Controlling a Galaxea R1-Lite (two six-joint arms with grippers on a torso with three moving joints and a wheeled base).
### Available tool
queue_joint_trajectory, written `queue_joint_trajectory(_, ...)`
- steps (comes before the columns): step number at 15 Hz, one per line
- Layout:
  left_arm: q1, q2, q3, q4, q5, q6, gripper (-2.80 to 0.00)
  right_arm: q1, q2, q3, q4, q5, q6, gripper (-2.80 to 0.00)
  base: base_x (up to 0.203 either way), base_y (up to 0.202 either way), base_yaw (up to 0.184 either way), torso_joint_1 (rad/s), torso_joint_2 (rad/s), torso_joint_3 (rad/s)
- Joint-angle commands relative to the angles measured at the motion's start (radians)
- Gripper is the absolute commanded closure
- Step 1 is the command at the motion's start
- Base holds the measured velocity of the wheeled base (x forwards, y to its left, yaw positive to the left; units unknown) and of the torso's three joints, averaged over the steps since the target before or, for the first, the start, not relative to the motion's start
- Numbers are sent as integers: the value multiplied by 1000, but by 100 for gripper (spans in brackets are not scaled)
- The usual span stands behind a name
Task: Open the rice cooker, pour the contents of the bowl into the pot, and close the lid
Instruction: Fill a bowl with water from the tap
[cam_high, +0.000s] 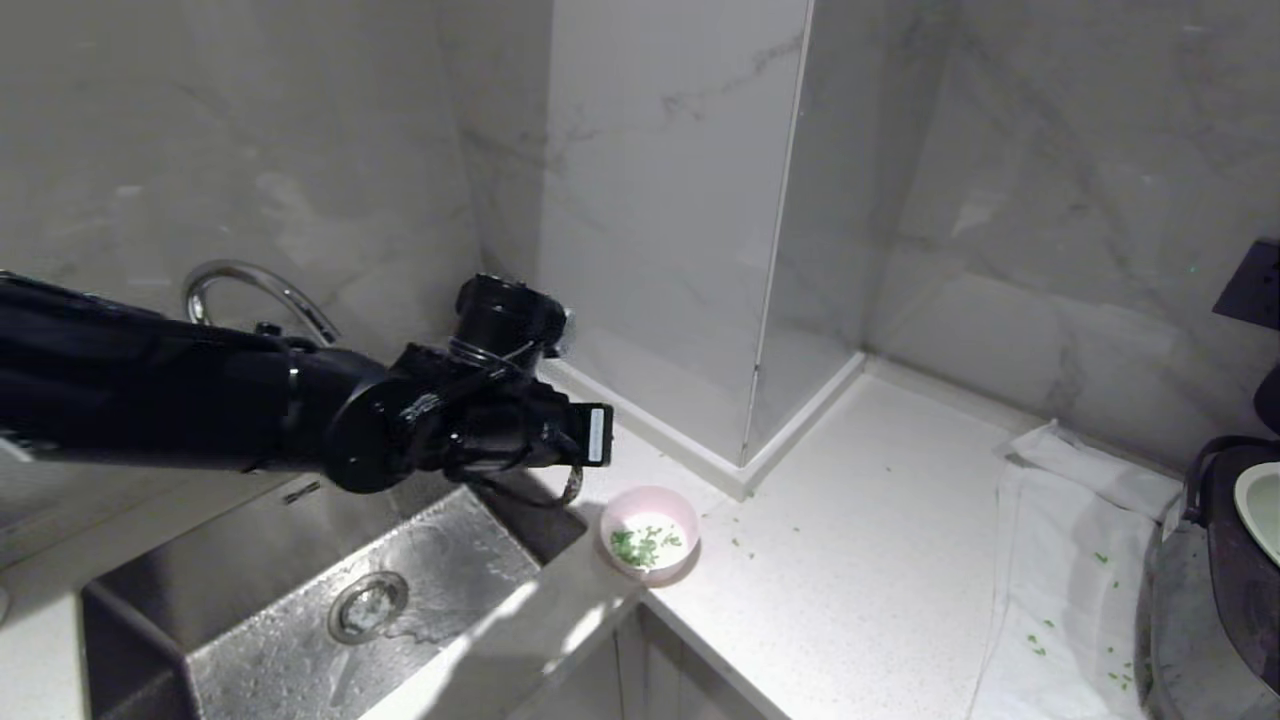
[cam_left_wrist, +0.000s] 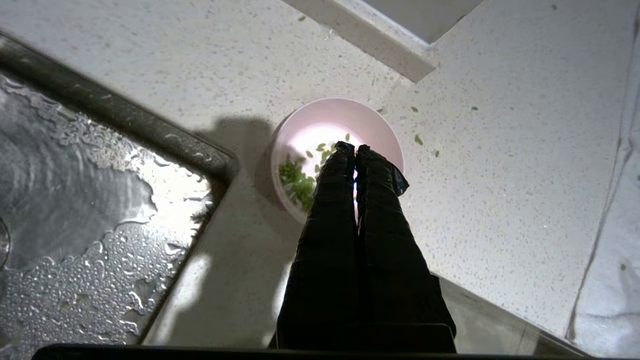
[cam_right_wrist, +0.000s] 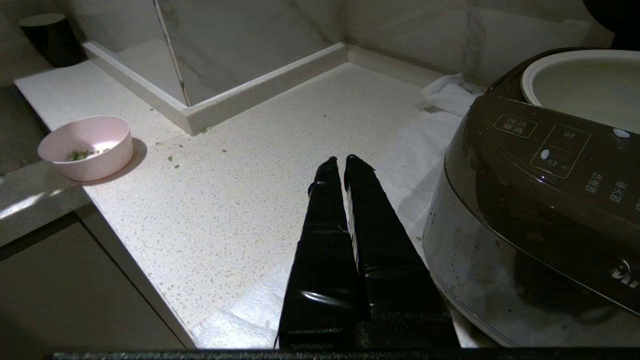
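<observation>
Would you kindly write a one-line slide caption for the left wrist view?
Shut left gripper poised above the pink bowl of green bits, beside the wet sink.

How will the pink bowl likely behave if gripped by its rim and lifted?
The bowl looks small and nearly empty, so probably light. It appears rigid and smooth, so the grip may slip. The green bits lie loose; tilting would likely spill them, as strays on the counter suggest.

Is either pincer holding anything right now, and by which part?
Nothing is held. Left pincer is shut above the small pale pink bowl; right pincer is shut, empty.
</observation>
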Motion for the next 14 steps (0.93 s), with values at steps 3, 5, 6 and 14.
queue_joint_trajectory(3,2,185,-157,109,12,-13,-280,0,2,0,0,0,-1,0,0,0,0,0,0,0)
queue_joint_trajectory(5,21,218,-164,112,19,-9,-280,0,2,0,0,0,-1,0,0,0,0,0,0,0)
queue_joint_trajectory(6,31,222,-159,114,19,-8,-280,0,2,0,0,0,0,0,0,0,0,0,0,0)
queue_joint_trajectory(14,61,305,-162,148,15,-6,-280,0,2,0,0,0,-1,0,0,0,0,0,0,0)
